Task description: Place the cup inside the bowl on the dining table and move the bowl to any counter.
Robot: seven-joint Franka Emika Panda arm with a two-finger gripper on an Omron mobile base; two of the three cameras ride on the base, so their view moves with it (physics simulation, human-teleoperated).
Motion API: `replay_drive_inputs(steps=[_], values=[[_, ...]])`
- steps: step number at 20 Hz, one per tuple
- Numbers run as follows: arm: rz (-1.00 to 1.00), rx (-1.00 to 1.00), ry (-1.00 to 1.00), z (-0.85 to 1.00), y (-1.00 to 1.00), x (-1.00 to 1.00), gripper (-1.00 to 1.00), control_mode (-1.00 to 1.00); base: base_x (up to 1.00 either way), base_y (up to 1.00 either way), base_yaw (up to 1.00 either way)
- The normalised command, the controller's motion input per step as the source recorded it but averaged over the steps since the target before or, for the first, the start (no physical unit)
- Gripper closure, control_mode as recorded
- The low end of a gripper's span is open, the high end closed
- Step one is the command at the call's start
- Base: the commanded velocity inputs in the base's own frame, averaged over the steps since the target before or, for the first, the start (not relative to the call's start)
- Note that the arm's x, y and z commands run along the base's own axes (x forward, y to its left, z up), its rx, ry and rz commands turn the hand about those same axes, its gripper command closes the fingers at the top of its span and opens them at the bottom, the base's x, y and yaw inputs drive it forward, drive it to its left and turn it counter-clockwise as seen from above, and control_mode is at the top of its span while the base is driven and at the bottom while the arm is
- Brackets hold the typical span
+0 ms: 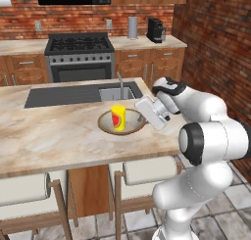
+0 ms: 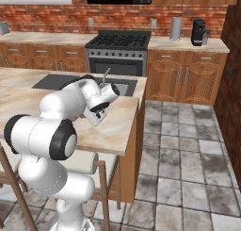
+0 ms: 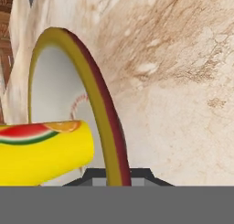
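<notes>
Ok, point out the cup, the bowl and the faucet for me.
cup [image 1: 117,117]: left base view, on its yellow side by the watermelon mark.
bowl [image 1: 136,121]: left base view, on its inside right of the cup.
faucet [image 1: 120,85]: left base view, on its upright stem.

The dining table [image 1: 59,131] has a smooth, marble-patterned beige top; the cup [image 1: 118,117] looks like glossy yellow plastic, the bowl [image 1: 105,124] perhaps matt glazed ceramic, its rim darker
</notes>
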Motion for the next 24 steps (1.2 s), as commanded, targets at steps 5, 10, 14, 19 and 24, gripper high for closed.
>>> replay_drive_inputs(steps=[5, 10, 14, 19, 24], values=[[0.0, 0.08, 0.0, 0.2, 0.0, -0.01, 1.0, -1.0, 0.0, 0.0, 0.0], [0.0, 0.02, 0.0, 0.45, 0.0, -0.1, 1.0, -1.0, 0.0, 0.0, 0.0], [0.0, 0.0, 0.0, 0.36, 0.0, -0.11, 1.0, -1.0, 0.0, 0.0, 0.0], [0.0, 0.0, 0.02, 0.28, 0.0, -0.17, 1.0, -1.0, 0.0, 0.0, 0.0], [0.0, 0.01, 0.01, 0.25, 0.0, -0.27, 1.0, -1.0, 0.0, 0.0, 0.0]])
